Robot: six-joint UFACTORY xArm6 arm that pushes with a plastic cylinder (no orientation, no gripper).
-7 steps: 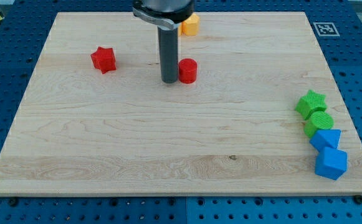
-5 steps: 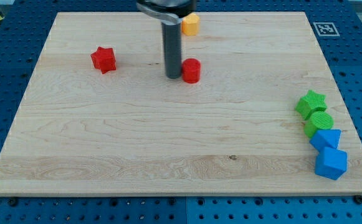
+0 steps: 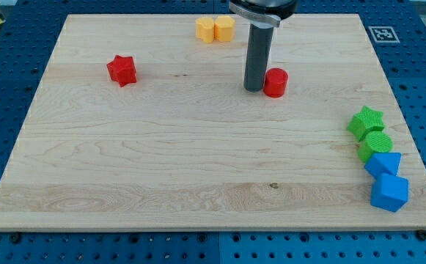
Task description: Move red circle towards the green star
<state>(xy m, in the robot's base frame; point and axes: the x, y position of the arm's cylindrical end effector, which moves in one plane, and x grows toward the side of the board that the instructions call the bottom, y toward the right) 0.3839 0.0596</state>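
The red circle [image 3: 276, 82] is a short red cylinder above the board's middle, right of centre. My tip [image 3: 254, 89] stands right against its left side, touching it. The green star [image 3: 366, 121] lies near the board's right edge, well to the right of and below the red circle. The rod [image 3: 257, 55] comes down from the view's top.
A green circle [image 3: 375, 145], a blue block [image 3: 384, 163] and a blue cube [image 3: 390, 192] sit in a line below the green star. A red star [image 3: 122, 70] lies at upper left. Two yellow blocks [image 3: 215, 29] sit at the top edge of the wooden board [image 3: 161, 169].
My tip has slid to the right, pushing the red circle with it towards the green star. The two yellow blocks, hidden partly before, now both show.
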